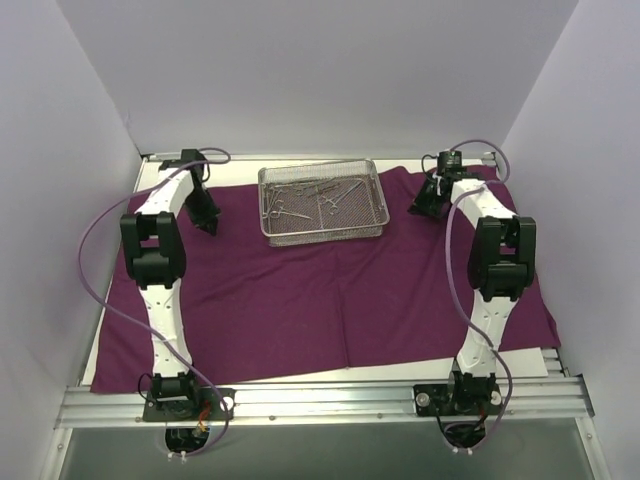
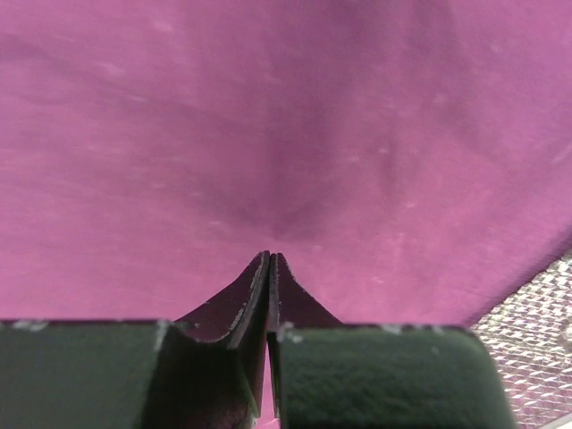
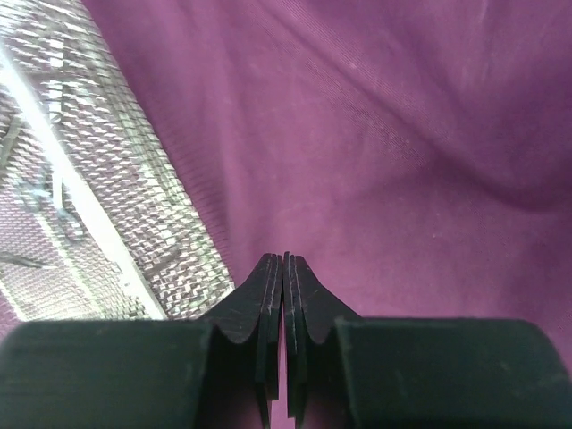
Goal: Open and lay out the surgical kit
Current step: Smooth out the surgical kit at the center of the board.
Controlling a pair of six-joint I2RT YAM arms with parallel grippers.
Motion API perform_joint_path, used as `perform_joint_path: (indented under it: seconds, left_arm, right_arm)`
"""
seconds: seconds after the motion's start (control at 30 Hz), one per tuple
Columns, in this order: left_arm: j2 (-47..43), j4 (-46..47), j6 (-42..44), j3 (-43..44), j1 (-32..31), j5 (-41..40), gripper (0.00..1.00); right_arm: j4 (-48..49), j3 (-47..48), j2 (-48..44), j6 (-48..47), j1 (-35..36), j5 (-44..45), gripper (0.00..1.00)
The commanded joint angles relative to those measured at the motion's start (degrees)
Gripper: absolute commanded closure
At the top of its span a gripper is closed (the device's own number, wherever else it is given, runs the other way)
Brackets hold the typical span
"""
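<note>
Since the purple cloth (image 1: 330, 310) lies spread over the tabletop (image 1: 520, 365), the mesh tray (image 1: 320, 230) sits exposed at its far middle. The left hand (image 2: 271, 257) is shut over the cloth beside the tray. The right hand (image 3: 284, 257) is pressed together against the cloth. The instruments (image 1: 310, 195) lie inside the tray, not yet laid out.

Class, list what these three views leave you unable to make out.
Instruments in the mesh tray: top view, too small to count.
Whether the shut left gripper or right gripper pinches the purple cloth: wrist views, own fingertips hide it.
Mesh tray: right wrist view, cut off by left edge.
</note>
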Motion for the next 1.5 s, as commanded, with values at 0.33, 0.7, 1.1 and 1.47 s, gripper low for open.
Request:
perform_joint_path:
  seconds: [0.33,0.7,1.1,1.47]
  left_arm:
    - [17.47,-3.52,-1.52,18.31,-0.76,6.76,0.87]
    - [26.61,0.78,-0.81,29.83,5.13,18.62,0.84]
    - [30.93,3.77,-1.43,36.08,12.69,23.38,0.82]
    - [21.97,6.06,-1.17,33.36,11.55,27.07,0.71]
  right_arm:
    - [1.00,-4.08,4.91,2.31,0.84,-0.64,1.00]
    - [2.32,-2.50,10.71,8.82,6.21,-2.40,1.00]
    - [-0.31,9.43,18.71,9.53,6.91,-5.12,1.00]
    - [-2.67,1.19,5.90,7.08,-1.60,-0.13,1.00]
